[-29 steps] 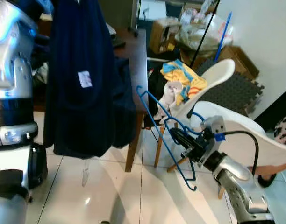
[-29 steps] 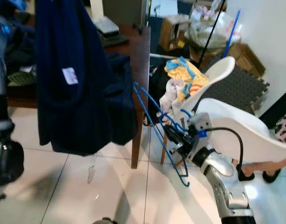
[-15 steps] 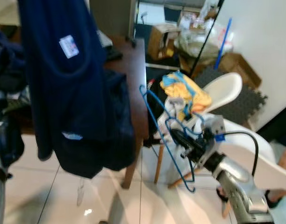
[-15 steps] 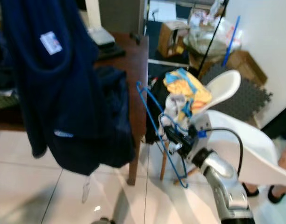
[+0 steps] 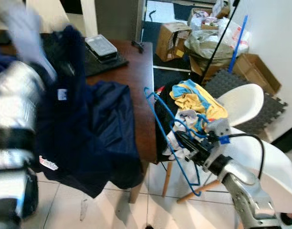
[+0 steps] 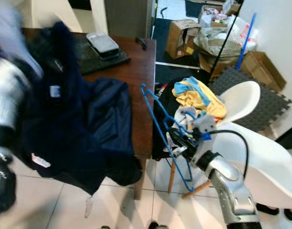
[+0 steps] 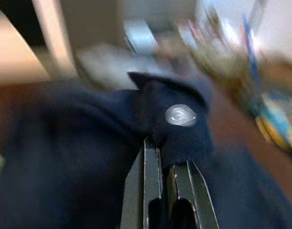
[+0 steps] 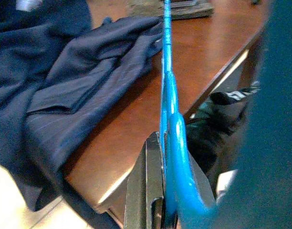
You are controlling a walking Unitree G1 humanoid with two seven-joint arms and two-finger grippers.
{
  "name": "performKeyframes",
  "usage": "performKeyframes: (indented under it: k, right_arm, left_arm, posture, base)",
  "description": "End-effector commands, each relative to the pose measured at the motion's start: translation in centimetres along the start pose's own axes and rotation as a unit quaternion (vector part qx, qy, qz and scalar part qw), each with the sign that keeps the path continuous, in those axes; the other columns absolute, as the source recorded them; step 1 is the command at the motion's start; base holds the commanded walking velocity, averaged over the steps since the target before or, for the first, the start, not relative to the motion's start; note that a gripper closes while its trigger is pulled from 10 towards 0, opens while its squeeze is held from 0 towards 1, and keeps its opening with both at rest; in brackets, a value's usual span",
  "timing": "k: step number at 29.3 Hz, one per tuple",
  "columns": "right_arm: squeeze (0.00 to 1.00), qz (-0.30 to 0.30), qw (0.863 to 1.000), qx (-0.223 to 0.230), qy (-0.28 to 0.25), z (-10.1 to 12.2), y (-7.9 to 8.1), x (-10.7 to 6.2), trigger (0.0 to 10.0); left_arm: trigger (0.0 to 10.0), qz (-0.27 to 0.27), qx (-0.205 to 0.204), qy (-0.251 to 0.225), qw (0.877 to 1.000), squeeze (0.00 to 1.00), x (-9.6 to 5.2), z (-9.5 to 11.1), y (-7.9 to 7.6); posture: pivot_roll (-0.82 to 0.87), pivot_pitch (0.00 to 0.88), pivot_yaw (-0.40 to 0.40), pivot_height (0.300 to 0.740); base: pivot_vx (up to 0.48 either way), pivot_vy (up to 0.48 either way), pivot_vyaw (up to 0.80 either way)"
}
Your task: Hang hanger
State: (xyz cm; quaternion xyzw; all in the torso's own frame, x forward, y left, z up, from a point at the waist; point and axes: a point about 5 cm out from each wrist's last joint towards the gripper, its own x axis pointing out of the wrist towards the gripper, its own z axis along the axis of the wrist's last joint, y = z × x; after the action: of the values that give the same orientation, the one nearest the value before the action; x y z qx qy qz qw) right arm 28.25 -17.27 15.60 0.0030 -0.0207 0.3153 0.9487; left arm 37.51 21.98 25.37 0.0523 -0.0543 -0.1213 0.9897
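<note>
A blue wire hanger [image 5: 160,123] stands tilted beside the table's corner, with my right gripper [image 5: 185,142] shut on its middle. The right wrist view looks along the hanger [image 8: 167,90] between the closed fingers [image 8: 151,191] toward the tabletop. My left arm [image 5: 15,100], blurred by motion, is at the left. Its gripper [image 7: 166,164] is shut on a fold of a navy garment [image 7: 182,124] with a round silver button. The navy garment [image 5: 84,133] hangs over the table's edge.
The brown wooden table [image 5: 136,67] carries a dark mat and a black device [image 5: 102,46]. White chairs [image 5: 241,102] stand to the right, one holding a pile of yellow and blue clothes [image 5: 198,98]. Cardboard boxes [image 5: 172,40] and bags sit behind.
The camera has shifted, showing more tabletop. The left arm and its navy garment have come down from hanging high to table level. The right gripper keeps the hanger much as before.
</note>
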Motion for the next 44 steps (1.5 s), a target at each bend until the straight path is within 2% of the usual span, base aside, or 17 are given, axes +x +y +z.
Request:
performKeyframes:
  k: [1, 5, 6, 7, 8, 14, 16, 18, 22, 29, 30, 32, 33, 34, 35, 38, 44]
  right_arm:
    - [0.0, 0.001, 1.0, 0.001, 0.012, -0.3, 0.1, -0.4, 10.0]
    - [0.0, 0.004, 1.0, 0.002, 0.013, -0.3, 0.2, -0.3, 10.0]
    - [0.0, 0.006, 1.0, 0.002, 0.012, -0.3, 0.3, -0.1, 10.0]
    - [0.0, 0.006, 1.0, 0.002, 0.012, -0.3, 0.3, -0.1, 10.0]
    - [0.0, 0.007, 1.0, 0.003, 0.011, -0.2, 0.4, 0.0, 10.0]
    - [0.0, 0.012, 1.0, 0.016, -0.001, 0.0, 0.6, -0.1, 10.0]
    - [0.0, 0.012, 1.0, 0.016, -0.001, 0.0, 0.6, -0.1, 10.0]
    - [0.0, 0.012, 0.999, 0.027, -0.015, 0.5, 0.6, -0.1, 10.0]
    - [0.0, 0.006, 0.999, 0.029, -0.023, 0.7, 0.4, 0.1, 10.0]
    - [0.0, -0.018, 0.999, 0.027, -0.031, 1.0, -0.2, 0.3, 10.0]
    - [0.0, -0.037, 0.998, 0.031, -0.041, 1.3, -0.7, 0.3, 10.0]
    - [0.0, -0.037, 0.998, 0.031, -0.041, 1.3, -0.7, 0.3, 10.0]
    - [0.0, -0.049, 0.997, 0.036, -0.05, 1.7, -1.1, 0.3, 10.0]
    - [0.0, -0.049, 0.997, 0.036, -0.05, 1.7, -1.1, 0.3, 10.0]
    - [0.0, -0.056, 0.996, 0.039, -0.055, 1.9, -1.3, 0.4, 10.0]
    - [0.0, -0.063, 0.996, 0.033, -0.051, 2.0, -1.4, 0.6, 10.0]
    - [0.0, -0.071, 0.996, 0.03, -0.048, 2.1, -1.5, 0.8, 10.0]
  left_arm:
    - [10.0, -0.034, -0.004, -0.004, 0.999, 0.0, 0.2, 0.4, -1.4]
    - [10.0, -0.12, -0.003, 0.002, 0.993, 0.0, -0.5, -0.6, -4.5]
    - [10.0, -0.174, 0.015, 0.008, 0.985, 0.42, -1.1, -0.8, -5.7]
    - [10.0, -0.174, 0.015, 0.008, 0.985, 0.42, -1.1, -0.8, -5.7]
    - [10.0, -0.203, 0.034, 0.017, 0.978, 1.0, -1.7, -0.9, -6.1]
    - [10.0, -0.17, 0.133, 0.065, 0.974, 1.0, -2.6, -0.8, -3.5]
    - [10.0, -0.17, 0.133, 0.065, 0.974, 1.0, -2.6, -0.8, -3.5]
    - [10.0, -0.153, 0.209, 0.109, 0.96, 1.0, -3.6, -0.4, -1.7]
    - [10.0, -0.151, 0.246, 0.135, 0.948, 1.0, -4.4, 0.3, -0.7]
    - [10.0, -0.167, 0.23, 0.102, 0.953, 1.0, -4.9, 2.0, -0.7]
    - [10.0, -0.197, 0.186, 0.034, 0.962, 1.0, -5.2, 4.1, -1.5]
    - [10.0, -0.197, 0.186, 0.034, 0.962, 1.0, -5.2, 4.1, -1.5]
    - [10.0, -0.205, 0.127, -0.059, 0.969, 1.0, -5.3, 7.0, -2.3]
    - [10.0, -0.205, 0.127, -0.059, 0.969, 1.0, -5.3, 7.0, -2.3]
    - [10.0, -0.203, 0.073, -0.131, 0.968, 0.0, -5.5, 9.2, -2.7]
    - [10.0, -0.165, 0.022, -0.188, 0.968, 0.0, -5.5, 10.8, -3.0]
    - [10.0, -0.061, 0.012, -0.175, 0.983, 0.0, -5.1, 8.9, -3.4]
  posture:
    - [0.14, 0.19, -0.088, 0.74]
    - [0.15, 0.193, -0.085, 0.74]
    - [0.15, 0.193, -0.082, 0.74]
    - [0.15, 0.193, -0.082, 0.74]
    - [0.15, 0.194, -0.079, 0.74]
    - [0.15, 0.195, -0.078, 0.74]
    - [0.15, 0.195, -0.078, 0.74]
    - [0.15, 0.195, -0.08, 0.74]
    - [0.15, 0.196, -0.082, 0.74]
    - [0.15, 0.198, -0.084, 0.74]
    - [0.15, 0.198, -0.085, 0.74]
    - [0.15, 0.198, -0.085, 0.74]
    - [0.15, 0.199, -0.084, 0.74]
    - [0.15, 0.199, -0.084, 0.74]
    - [0.15, 0.2, -0.083, 0.74]
    - [0.15, 0.2, -0.082, 0.74]
    - [0.16, 0.203, -0.08, 0.74]
  base:
    - [0.0, 0.0, 0.0]
    - [0.0, 0.0, 0.0]
    - [0.0, 0.0, 0.0]
    - [0.0, 0.0, 0.0]
    - [0.0, 0.0, 0.0]
    - [0.0, 0.0, 0.0]
    - [0.0, 0.0, 0.0]
    - [0.0, 0.0, 0.0]
    - [0.0, 0.0, 0.0]
    - [0.0, 0.0, 0.0]
    - [0.0, 0.0, 0.0]
    - [0.0, 0.0, 0.0]
    - [0.0, 0.0, 0.0]
    - [0.0, 0.0, 0.0]
    - [0.0, 0.0, 0.0]
    - [0.0, 0.0, 0.0]
    - [0.0, 0.0, 0.0]
